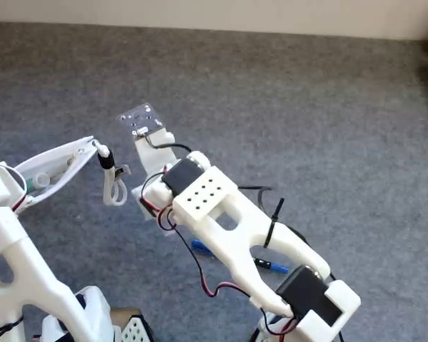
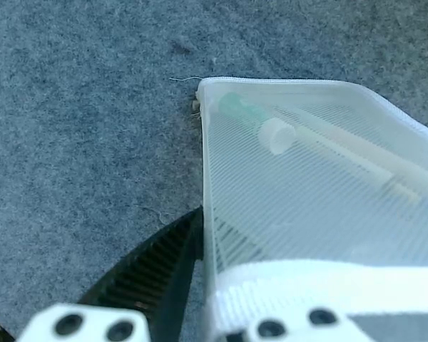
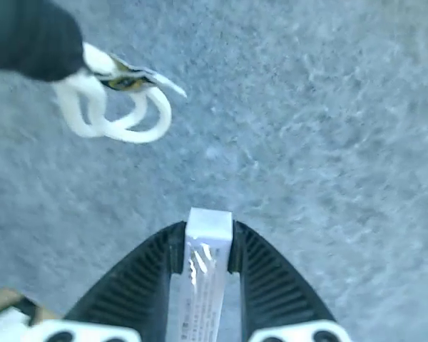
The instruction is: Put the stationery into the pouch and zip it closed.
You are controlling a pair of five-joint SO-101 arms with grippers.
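My left gripper is shut on the edge of a white mesh pouch, held up off the grey carpet at the left in the high view. Inside it lie a green-capped pen and a white cylinder. A black zipper pull with a white cord loop hangs from the pouch's end. My right gripper is shut on a white flat stick-like item, close to the cord loop. A blue pen lies on the carpet under the right arm.
Grey carpet stretches wide to the back and right. The right arm's body crosses the middle from the bottom right, with loose red and black wires. A brownish object sits at the bottom edge between the arm bases.
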